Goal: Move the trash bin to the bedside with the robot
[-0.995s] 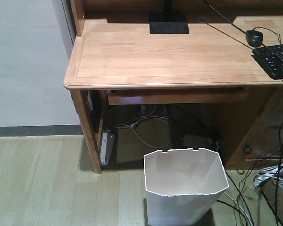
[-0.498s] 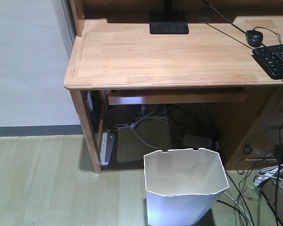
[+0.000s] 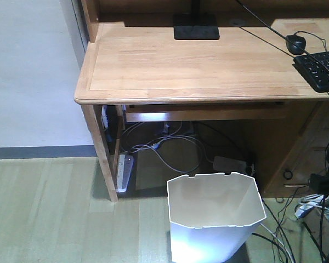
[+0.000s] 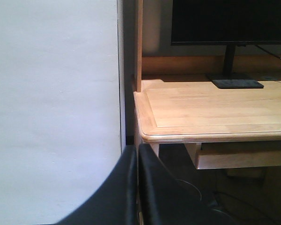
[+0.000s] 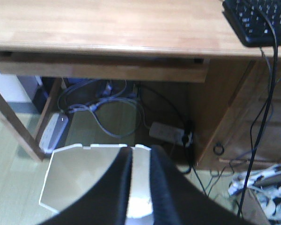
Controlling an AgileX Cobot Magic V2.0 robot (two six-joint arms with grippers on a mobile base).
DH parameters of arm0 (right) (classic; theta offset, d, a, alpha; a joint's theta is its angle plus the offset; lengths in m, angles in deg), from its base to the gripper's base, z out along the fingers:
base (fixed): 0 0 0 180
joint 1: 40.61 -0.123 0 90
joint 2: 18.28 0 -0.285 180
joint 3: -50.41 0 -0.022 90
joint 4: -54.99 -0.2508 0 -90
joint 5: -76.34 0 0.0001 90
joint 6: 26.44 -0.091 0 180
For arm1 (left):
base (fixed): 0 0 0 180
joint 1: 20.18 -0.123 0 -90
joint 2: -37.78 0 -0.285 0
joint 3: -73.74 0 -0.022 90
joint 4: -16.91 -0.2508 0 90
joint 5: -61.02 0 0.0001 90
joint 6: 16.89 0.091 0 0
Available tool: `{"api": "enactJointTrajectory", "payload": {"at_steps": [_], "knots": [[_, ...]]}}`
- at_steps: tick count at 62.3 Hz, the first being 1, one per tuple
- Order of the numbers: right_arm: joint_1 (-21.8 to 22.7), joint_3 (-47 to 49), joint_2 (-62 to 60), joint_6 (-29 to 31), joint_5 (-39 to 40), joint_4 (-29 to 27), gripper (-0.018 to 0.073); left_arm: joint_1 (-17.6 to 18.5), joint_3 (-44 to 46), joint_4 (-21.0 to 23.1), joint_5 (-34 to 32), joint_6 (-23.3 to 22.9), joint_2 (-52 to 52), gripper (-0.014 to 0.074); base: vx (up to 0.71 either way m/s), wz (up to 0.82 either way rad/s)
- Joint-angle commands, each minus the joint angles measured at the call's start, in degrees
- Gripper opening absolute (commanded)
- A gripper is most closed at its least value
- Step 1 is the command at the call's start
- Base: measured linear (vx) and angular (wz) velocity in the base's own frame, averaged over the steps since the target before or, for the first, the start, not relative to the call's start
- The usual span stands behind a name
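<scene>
From the front camera I see the trash bin (image 3: 208, 241) standing upright on the floor (image 3: 44, 208), near the camera and right of centre. It sits just in front of the surface's (image 3: 192, 66) knee space, not under it. Its notched white rim is fully in view and the inside looks cream.

On my right wrist camera the right claw (image 5: 139, 154) hangs to the right of the bin (image 5: 79, 178), not over it. The two black fingers (image 5: 161, 187) stand a narrow gap apart with nothing between them, and I can see the bin's rim through that gap. They do not touch the bin.

On the left wrist camera the left claw (image 4: 136, 152) is closed down to a thin slit and holds nothing. It points at the left corner of the surface (image 4: 215, 108), with a pale wall (image 4: 51, 117) to the left and a monitor (image 4: 229, 21) at the far side.

Under the surface lie tangled cables (image 3: 164, 148), and a power strip (image 3: 124, 171) leans by the left leg. A keyboard (image 3: 321, 68) and a mouse (image 3: 296, 44) sit at the right end of the surface. A bundle of white cables lies on the floor to the right of the bin.
</scene>
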Motion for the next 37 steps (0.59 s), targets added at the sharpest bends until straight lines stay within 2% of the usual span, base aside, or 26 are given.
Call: {"api": "enactJointTrajectory", "payload": {"at_steps": [1,11,18,24,37], "knots": [[0.3,2.1,2.4,0.2,2.5,0.8,0.0225,0.3,-1.6,0.2,-4.5,-0.5,0.6,-0.0006,0.00,0.00],[0.3,2.1,8.1,-0.7,2.9,0.8,0.0480,0.3,-1.6,0.2,-4.5,-0.5,0.6,-0.0006,0.00,0.00],[0.5,2.2,13.6,-1.4,4.4,0.8,0.0588,0.3,-1.6,0.2,-4.5,-0.5,0.6,-0.0006,0.00,0.00],[0.5,3.9,20.3,-2.9,4.0,0.8,0.0613,0.3,-1.6,0.2,-4.5,-0.5,0.6,-0.0006,0.00,0.00],[0.5,11.9,34.8,-2.9,-0.6,1.1,0.0575,0.3,-1.6,0.2,-4.5,-0.5,0.6,-0.0006,0.00,0.00]]}}
